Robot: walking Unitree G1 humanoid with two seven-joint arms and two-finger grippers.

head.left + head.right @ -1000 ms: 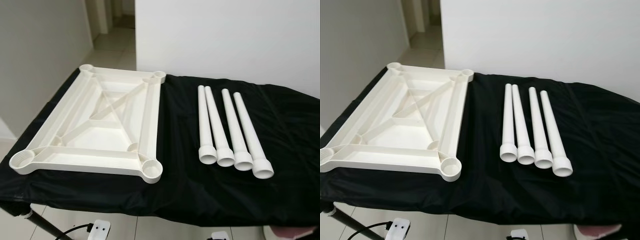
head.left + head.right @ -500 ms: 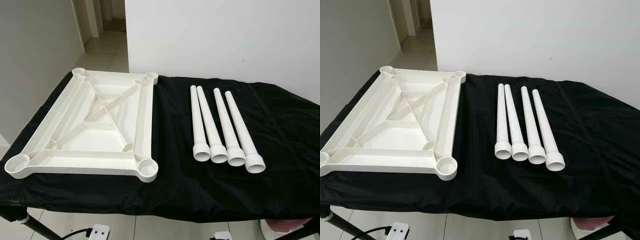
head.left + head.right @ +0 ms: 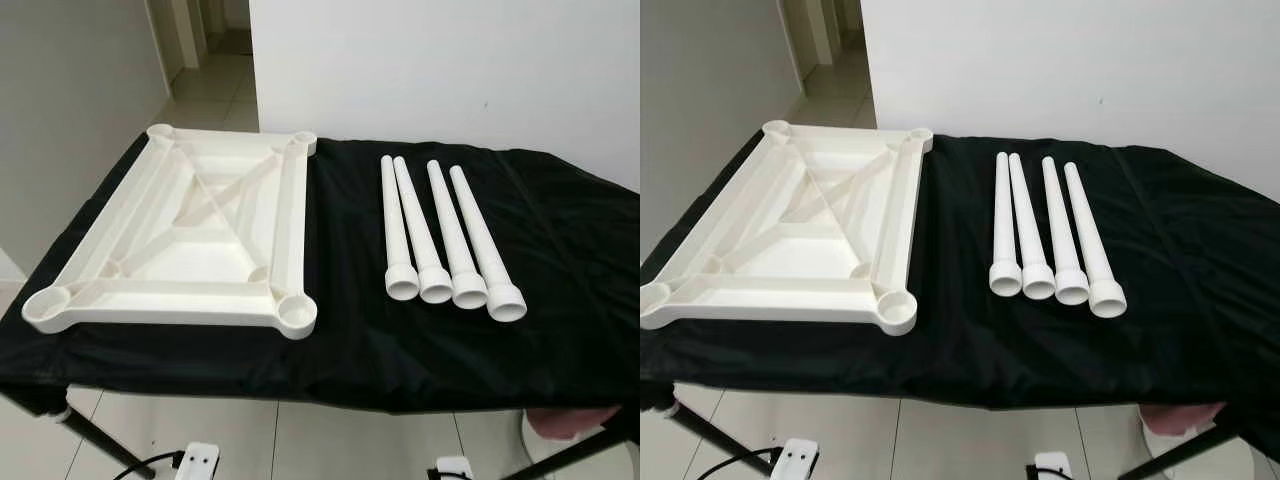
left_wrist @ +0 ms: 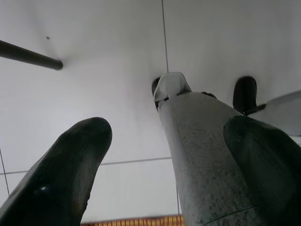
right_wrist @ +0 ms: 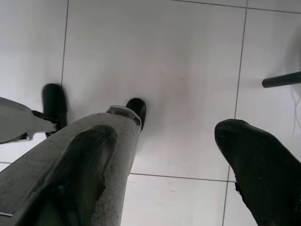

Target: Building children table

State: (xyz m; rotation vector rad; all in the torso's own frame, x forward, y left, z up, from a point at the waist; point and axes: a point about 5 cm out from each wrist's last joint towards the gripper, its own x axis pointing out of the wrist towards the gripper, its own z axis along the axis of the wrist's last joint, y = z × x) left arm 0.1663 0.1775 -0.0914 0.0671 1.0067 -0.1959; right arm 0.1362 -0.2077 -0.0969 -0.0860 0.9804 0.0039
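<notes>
A white plastic tabletop (image 3: 170, 296) lies upside down on the left half of a black-covered table (image 3: 350, 345), with its ribs and round corner sockets (image 3: 296, 312) facing up. To its right, several white tapered legs (image 3: 440, 235) lie side by side, wide open ends toward me. My left gripper (image 4: 167, 129) hangs open over the tiled floor beside my own leg. My right gripper (image 5: 167, 132) hangs the same way, open and holding nothing.
A white wall stands behind the table and a hallway opens at the back left. Under the table's front edge are a slanted metal table leg (image 3: 95, 440), white parts of my own arms and a pink object (image 3: 565, 420).
The head camera has shifted, so the table sits a little higher in the picture and more floor shows below. The tabletop and legs have not moved.
</notes>
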